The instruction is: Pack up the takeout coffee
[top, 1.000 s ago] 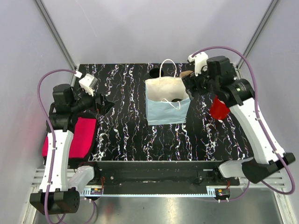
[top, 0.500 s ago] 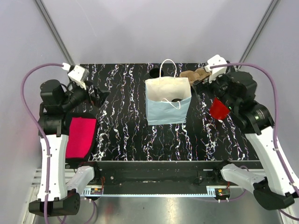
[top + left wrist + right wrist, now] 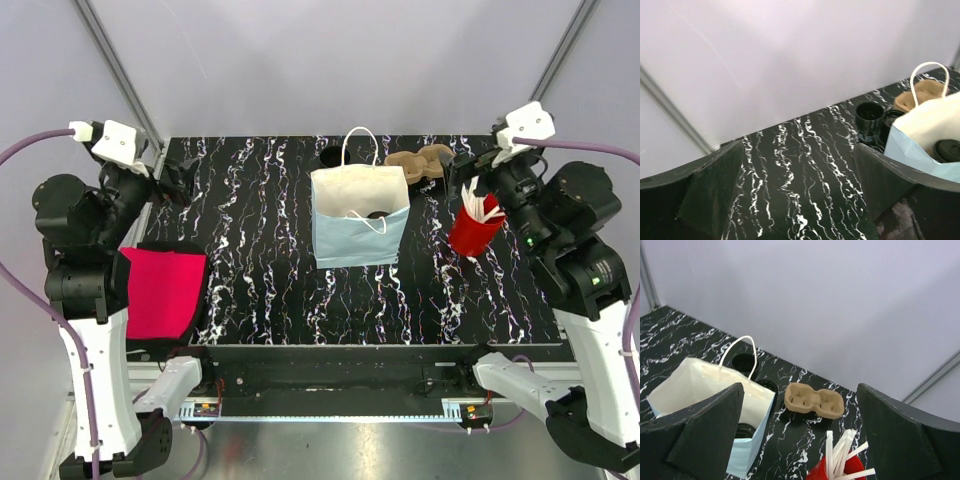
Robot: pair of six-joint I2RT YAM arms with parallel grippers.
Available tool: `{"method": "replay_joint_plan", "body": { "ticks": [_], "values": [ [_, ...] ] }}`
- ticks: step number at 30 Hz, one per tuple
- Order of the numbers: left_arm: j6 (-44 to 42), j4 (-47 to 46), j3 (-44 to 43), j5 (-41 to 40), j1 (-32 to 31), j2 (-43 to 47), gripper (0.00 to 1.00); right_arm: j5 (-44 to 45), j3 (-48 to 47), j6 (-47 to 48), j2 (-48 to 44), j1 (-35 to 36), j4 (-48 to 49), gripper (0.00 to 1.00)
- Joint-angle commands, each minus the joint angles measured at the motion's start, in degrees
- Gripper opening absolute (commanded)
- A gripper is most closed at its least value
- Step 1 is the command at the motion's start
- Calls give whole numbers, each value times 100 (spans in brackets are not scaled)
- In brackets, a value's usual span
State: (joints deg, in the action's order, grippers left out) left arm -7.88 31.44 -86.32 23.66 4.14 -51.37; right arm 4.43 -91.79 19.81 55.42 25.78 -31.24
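Note:
A white and light-blue paper bag (image 3: 355, 215) stands open at the table's middle, with a black-lidded coffee cup (image 3: 378, 213) inside. The bag (image 3: 935, 130) and the lid (image 3: 947, 148) show in the left wrist view; the bag (image 3: 700, 385) shows in the right wrist view too. A black cup (image 3: 330, 158) stands behind the bag. A brown cardboard cup carrier (image 3: 420, 163) lies at the back right. My left gripper (image 3: 176, 183) is open and empty, high at the back left. My right gripper (image 3: 468, 170) is open and empty, raised above the carrier (image 3: 814, 400).
A red cup of white straws (image 3: 473, 228) stands right of the bag, below my right gripper. A pink-red cloth (image 3: 160, 292) lies at the left edge near the left arm. Two black cups (image 3: 869, 117) stand behind the bag in the left wrist view.
Both arms have risen and drawn outward from the bag. The right gripper left the bag's right edge and moved right, uncovering the cup carrier. The left gripper moved to the back left.

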Motion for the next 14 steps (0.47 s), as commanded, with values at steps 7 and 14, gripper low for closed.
{"method": "replay_joint_plan", "body": {
  "ticks": [7, 14],
  "values": [
    [251, -94, -420, -643, 34, 110, 99, 349, -296, -197, -101, 32, 259, 100],
    [296, -86, -490, -635, 34, 110, 99, 269, -287, -232, -66, 32, 268, 100]
  ]
}}
